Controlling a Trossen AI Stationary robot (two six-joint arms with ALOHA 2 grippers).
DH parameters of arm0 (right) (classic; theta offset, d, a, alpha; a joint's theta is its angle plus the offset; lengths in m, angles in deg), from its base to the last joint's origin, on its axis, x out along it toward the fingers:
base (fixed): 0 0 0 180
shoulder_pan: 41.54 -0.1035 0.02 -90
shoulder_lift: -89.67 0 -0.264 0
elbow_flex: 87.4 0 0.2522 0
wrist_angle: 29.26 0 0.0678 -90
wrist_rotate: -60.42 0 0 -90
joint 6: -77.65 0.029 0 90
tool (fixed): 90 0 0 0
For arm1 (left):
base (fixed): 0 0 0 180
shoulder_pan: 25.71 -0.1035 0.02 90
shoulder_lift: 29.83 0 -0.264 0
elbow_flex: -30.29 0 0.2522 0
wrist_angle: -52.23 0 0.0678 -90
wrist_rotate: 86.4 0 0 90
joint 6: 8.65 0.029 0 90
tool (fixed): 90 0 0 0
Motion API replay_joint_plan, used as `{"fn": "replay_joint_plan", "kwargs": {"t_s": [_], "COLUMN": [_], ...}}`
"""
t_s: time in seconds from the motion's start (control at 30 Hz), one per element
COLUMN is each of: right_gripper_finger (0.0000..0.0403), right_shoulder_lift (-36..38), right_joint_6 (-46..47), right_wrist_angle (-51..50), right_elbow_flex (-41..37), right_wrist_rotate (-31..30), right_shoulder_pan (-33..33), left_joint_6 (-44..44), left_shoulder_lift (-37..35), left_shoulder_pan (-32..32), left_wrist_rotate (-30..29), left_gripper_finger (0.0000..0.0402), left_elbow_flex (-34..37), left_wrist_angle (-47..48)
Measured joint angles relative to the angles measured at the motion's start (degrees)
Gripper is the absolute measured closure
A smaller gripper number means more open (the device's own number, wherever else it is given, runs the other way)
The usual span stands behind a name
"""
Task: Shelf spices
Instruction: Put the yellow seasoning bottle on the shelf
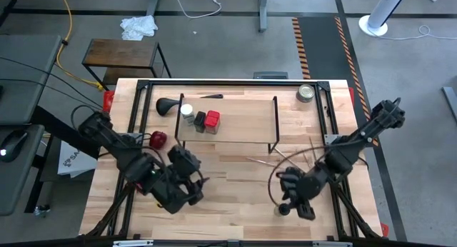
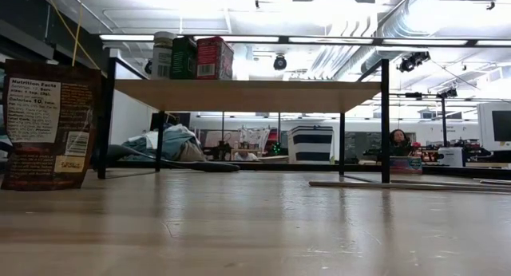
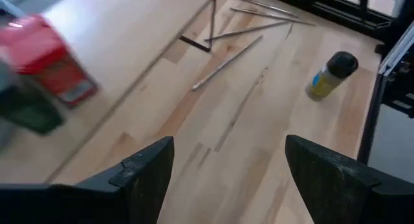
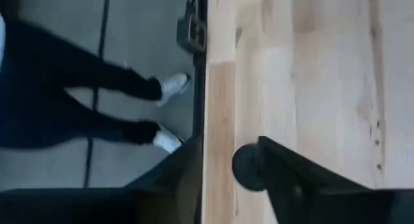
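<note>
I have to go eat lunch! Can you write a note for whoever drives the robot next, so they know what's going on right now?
Left gripper: open, empty, over the table in front of the shelf.
Right gripper: over the table's front right, above the yellow-labelled black-capped jar, which stands on the table; it is not gripped.
Done: white-capped jar, dark jar and red-topped jar stand together on the shelf's left end.
Left: the black-capped jar is not yet on the shelf.
</note>
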Motion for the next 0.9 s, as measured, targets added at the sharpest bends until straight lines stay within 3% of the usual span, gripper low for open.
{"fn": "replay_joint_plan", "kwargs": {"t_s": [0.1,0.2,0.33,0.4,0.43,0.63,0.9], "right_gripper_finger": [0.0208,0.0171,0.0135,0.0122,0.0117,0.0107,0.0107], "right_shoulder_lift": [-3.6,-8.5,-15.7,-19.0,-20.6,-26.1,-26.5], "right_joint_6": [-3.2,-8.4,-13.4,-12.8,-11.9,-2.7,4.9], "right_wrist_angle": [-3.1,-9.4,-19.1,-22.2,-23.7,-25.4,-22.2], "right_elbow_flex": [4.2,9.0,14.0,15.7,16.2,17.0,16.9], "right_wrist_rotate": [0.0,0.1,-4.4,-6.4,-7.1,-3.7,-5.4], "right_shoulder_pan": [-2.4,-4.8,-6.8,-7.0,-6.8,-5.3,-5.2], "left_joint_6": [-0.8,-4.3,-8.4,-8.7,-9.1,-13.4,-14.1], "left_shoulder_lift": [-2.3,-4.6,-7.9,-9.7,-10.9,-16.3,-18.7], "left_shoulder_pan": [0.0,-0.3,-0.7,-0.7,-0.7,-1.0,-0.9], "left_wrist_rotate": [-0.6,-1.7,-3.6,-4.7,-5.6,-6.3,-4.1], "left_gripper_finger": [0.0119,0.0159,0.0288,0.0366,0.0382,0.0399,0.04], "left_elbow_flex": [0.0,0.0,0.0,0.8,1.7,6.4,11.6], "left_wrist_angle": [4.7,12.0,20.8,20.6,20.6,20.8,19.6]}}
